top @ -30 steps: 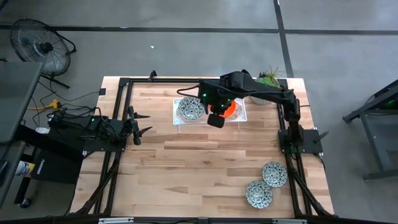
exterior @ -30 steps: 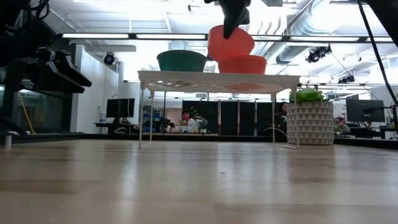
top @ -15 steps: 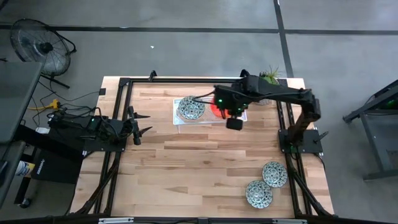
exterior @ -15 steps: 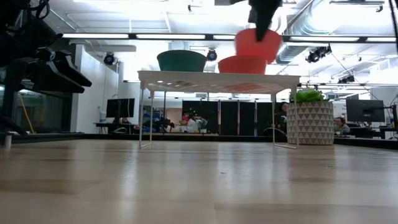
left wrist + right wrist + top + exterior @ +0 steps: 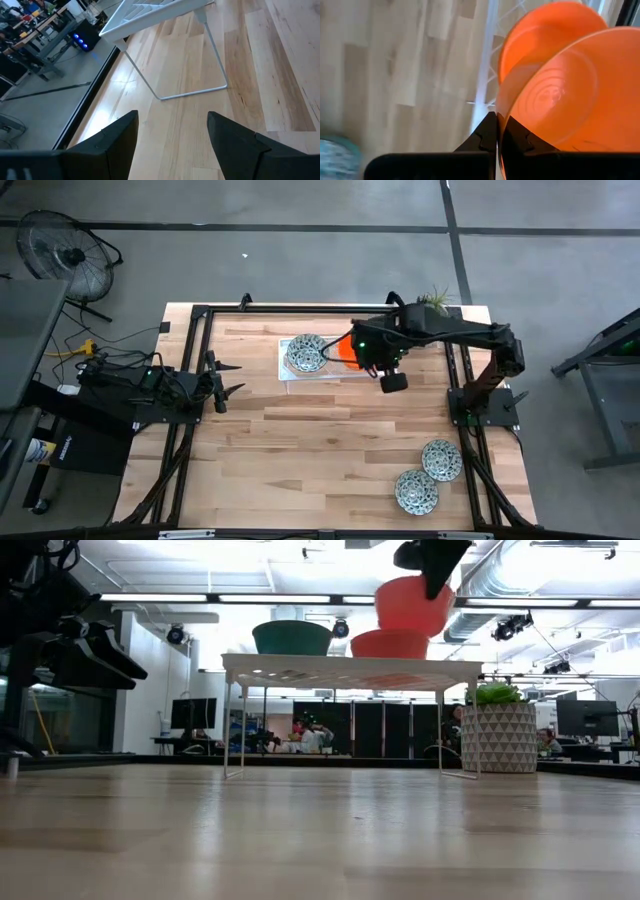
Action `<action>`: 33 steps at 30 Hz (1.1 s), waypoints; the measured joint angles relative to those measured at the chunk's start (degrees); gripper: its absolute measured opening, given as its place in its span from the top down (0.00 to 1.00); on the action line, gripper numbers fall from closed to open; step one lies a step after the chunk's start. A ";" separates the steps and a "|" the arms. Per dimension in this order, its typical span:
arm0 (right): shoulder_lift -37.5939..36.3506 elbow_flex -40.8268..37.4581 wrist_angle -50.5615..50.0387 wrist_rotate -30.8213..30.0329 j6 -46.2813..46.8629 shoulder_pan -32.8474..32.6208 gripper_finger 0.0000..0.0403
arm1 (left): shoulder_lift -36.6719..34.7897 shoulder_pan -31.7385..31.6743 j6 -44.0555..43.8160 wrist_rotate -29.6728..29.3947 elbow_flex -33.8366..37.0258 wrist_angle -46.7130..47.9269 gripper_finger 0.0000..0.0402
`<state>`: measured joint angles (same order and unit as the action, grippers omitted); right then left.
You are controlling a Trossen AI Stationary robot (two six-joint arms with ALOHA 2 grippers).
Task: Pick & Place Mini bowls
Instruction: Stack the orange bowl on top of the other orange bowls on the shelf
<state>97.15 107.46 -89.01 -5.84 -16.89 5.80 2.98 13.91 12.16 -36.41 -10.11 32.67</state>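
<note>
Right gripper (image 5: 496,131): pinched on the rim of an orange bowl (image 5: 555,95), fingers closed flat against each other with the bowl wall between them; the right wrist view shows this grip, the other views do not.
Held orange bowl, low view: it hangs tilted (image 5: 413,602) in the air above the white wire rack (image 5: 350,664), just over a second orange bowl (image 5: 389,643) that sits on the rack top.
Held orange bowl, high view: only a small orange patch (image 5: 345,350) shows past the right arm, so the two orange bowls cannot be told apart there.
Second orange bowl, right wrist view: it lies behind the held one (image 5: 545,30), rim overlapping in the picture.
Mosaic bowl on the rack: the high view shows its grey-and-white pattern (image 5: 305,353) at the rack's left end; the low view shows it only as a dark green side (image 5: 292,637).
Two more mosaic bowls: seen from above near the table's front right corner, one (image 5: 440,459) just beside the other (image 5: 416,491); the low view does not show them.
Potted plant: pale patterned pot with green leaves (image 5: 498,730) standing on the table right of the rack.
Left gripper (image 5: 172,135): fingers spread wide and holding nothing, waiting at the table's left edge (image 5: 218,380), looking at the rack leg (image 5: 212,50) and bare wooden table (image 5: 280,75).
</note>
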 joint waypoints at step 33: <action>5.70 0.02 3.81 -3.13 -13.55 0.59 1.00 | -0.02 0.00 0.00 1.41 0.00 -0.07 0.42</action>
<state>102.85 107.48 -85.20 -8.97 -30.44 6.39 2.96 13.91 12.16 -35.00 -10.11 32.60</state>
